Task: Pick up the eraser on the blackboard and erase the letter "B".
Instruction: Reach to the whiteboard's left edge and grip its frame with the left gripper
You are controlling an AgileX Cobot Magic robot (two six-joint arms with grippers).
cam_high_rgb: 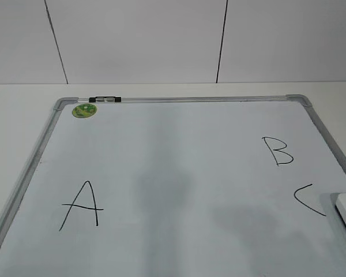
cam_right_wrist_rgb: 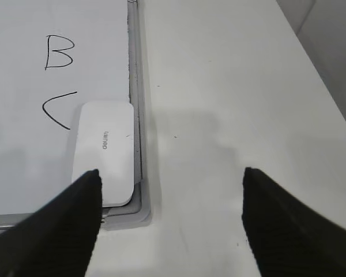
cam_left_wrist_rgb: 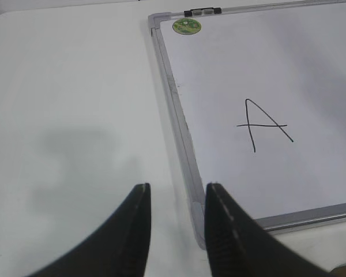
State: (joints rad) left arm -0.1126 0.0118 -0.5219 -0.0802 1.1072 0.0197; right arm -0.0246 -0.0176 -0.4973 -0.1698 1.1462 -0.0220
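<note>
Right wrist view shows you the eraser in the board's near right corner, just below the C, long axis running away from your wide-open right gripper, which sits right of it.

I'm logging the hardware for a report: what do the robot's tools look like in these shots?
Only the fingers show, in the wrist views. The left tool has two matte black fingers that taper to blunt tips; a ridged strip lines an inner face. The right tool has matching black, wedge-shaped fingers with a slightly rough surface. No cables, markings or arm links are visible, and the exterior view shows no arms.
</note>
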